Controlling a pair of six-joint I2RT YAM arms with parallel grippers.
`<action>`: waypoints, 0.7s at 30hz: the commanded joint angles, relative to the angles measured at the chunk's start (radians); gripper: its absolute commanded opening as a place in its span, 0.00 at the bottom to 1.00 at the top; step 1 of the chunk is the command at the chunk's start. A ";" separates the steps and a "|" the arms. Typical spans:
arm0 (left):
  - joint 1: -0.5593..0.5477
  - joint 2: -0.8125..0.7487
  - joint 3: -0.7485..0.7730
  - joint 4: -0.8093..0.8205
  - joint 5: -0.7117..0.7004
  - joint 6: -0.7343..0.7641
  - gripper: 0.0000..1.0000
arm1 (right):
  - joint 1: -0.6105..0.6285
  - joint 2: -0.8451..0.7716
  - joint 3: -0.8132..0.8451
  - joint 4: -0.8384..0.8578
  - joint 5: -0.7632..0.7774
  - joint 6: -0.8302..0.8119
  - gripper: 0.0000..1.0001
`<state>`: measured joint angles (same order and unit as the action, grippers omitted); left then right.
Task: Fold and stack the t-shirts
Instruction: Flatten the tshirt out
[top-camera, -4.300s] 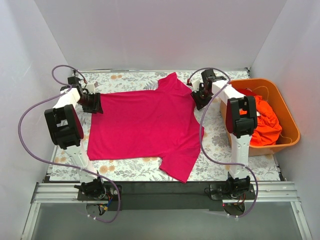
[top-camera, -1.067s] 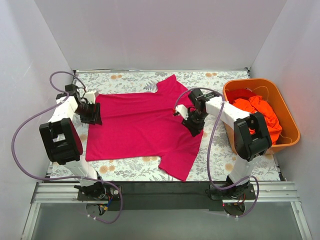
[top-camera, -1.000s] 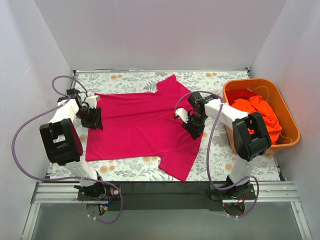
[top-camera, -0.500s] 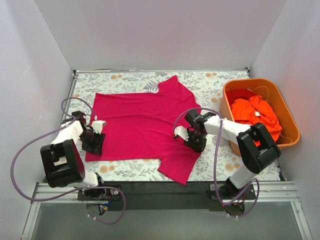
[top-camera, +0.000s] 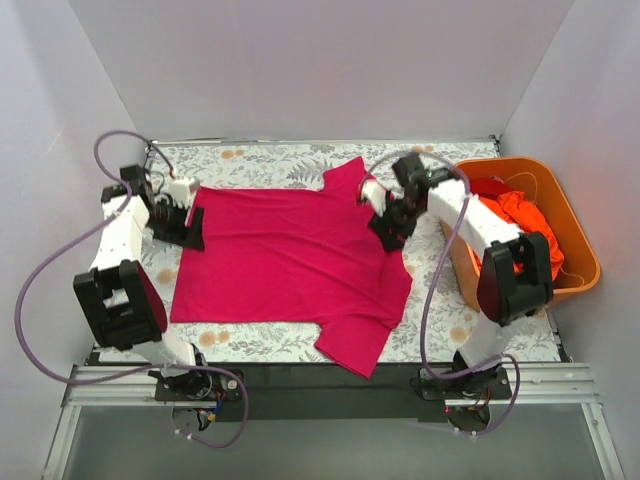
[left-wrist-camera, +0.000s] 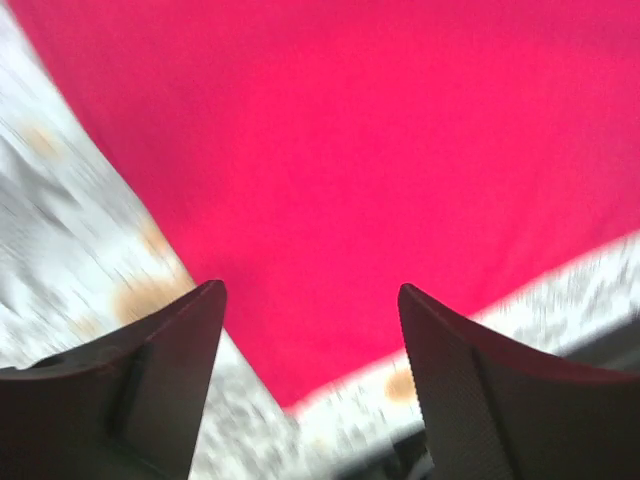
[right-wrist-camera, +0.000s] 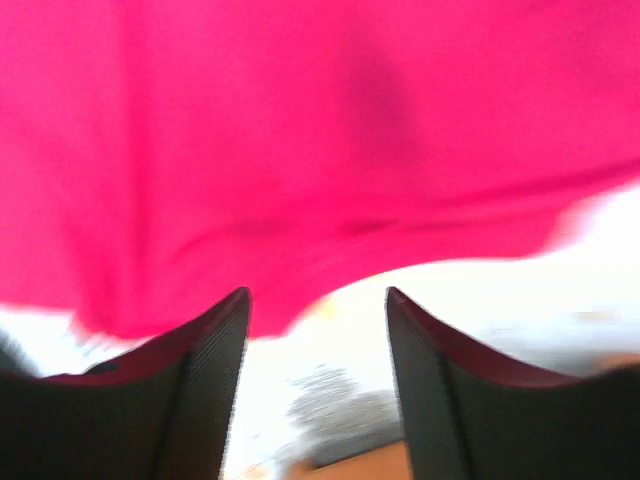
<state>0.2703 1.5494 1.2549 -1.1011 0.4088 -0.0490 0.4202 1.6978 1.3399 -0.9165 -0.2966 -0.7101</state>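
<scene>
A magenta-pink t-shirt (top-camera: 285, 260) lies spread flat on the flowered table, one sleeve at the back (top-camera: 345, 175), one at the front (top-camera: 355, 340). My left gripper (top-camera: 188, 228) is open and empty over the shirt's back left corner. The left wrist view shows that cloth (left-wrist-camera: 330, 150) and its edge between the fingers. My right gripper (top-camera: 388, 228) is open and empty over the shirt's right side near the back sleeve. The right wrist view shows the shirt's edge (right-wrist-camera: 320, 180) blurred ahead of the fingers. Orange-red shirts (top-camera: 525, 245) lie heaped in the tub.
A rigid orange plastic tub (top-camera: 578, 235) stands at the right edge of the table, close to the right arm. White walls close in the back and both sides. A black rail (top-camera: 320, 380) runs along the near edge.
Both grippers have moved from the shirt's near part to its far part. The left one went from the front left edge to the back left corner. The right one went toward the back sleeve.
</scene>
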 joint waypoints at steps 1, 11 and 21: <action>0.003 0.119 0.199 0.113 0.200 -0.135 0.70 | -0.069 0.147 0.287 0.011 -0.073 0.067 0.61; 0.003 0.572 0.696 0.409 0.134 -0.469 0.66 | -0.212 0.651 0.964 0.162 -0.009 0.308 0.55; 0.001 0.762 0.819 0.488 0.071 -0.468 0.68 | -0.218 0.701 0.789 0.373 0.008 0.337 0.55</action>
<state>0.2707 2.3123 2.0342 -0.6491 0.5026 -0.5144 0.1898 2.3985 2.1239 -0.6411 -0.2897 -0.4019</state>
